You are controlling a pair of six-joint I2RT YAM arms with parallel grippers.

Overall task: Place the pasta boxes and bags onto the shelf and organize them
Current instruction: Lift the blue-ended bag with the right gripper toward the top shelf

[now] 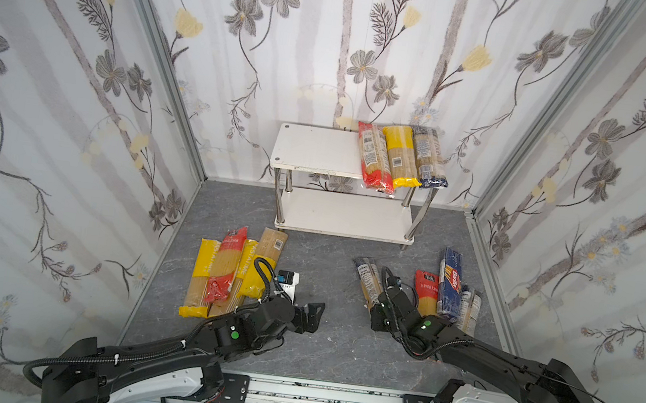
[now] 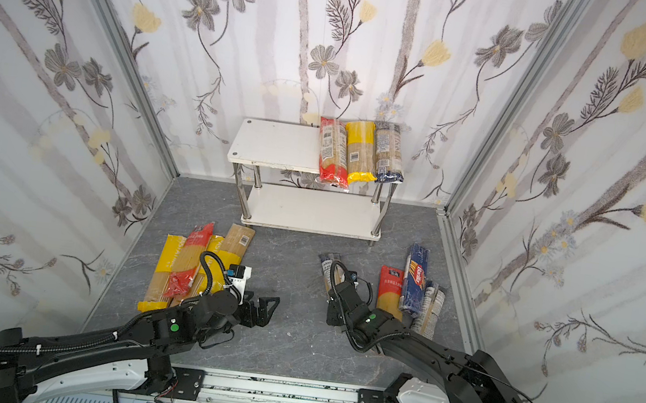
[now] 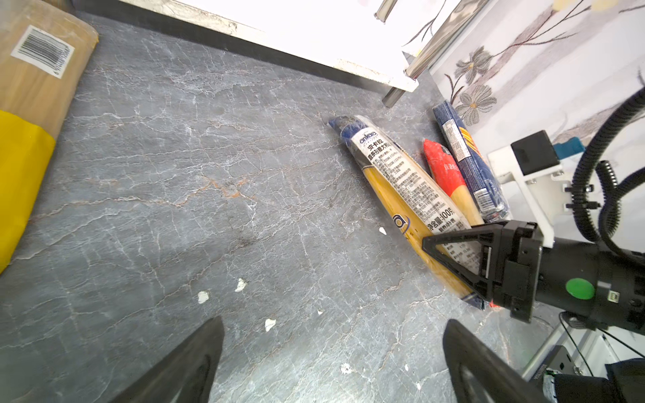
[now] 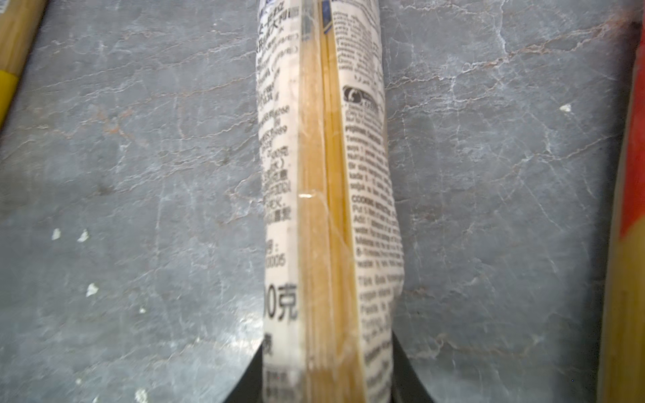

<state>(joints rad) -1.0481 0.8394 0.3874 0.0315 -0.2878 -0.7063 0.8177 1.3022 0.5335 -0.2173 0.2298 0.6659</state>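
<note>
The shelf stands at the back wall. A red, a yellow and a dark blue pasta bag lie side by side on the right of its top board. My right gripper is shut on the near end of a dark-blue-ended spaghetti bag that lies along the floor. To its right lie a red bag, the blue Barilla box and another bag. My left gripper hangs open over bare floor, beside a pile of yellow and red bags.
Floral walls close in the left, back and right sides. The grey marble floor runs between the two groups of packs. The shelf's lower board sits just above the floor behind chrome legs. A metal rail crosses the front edge.
</note>
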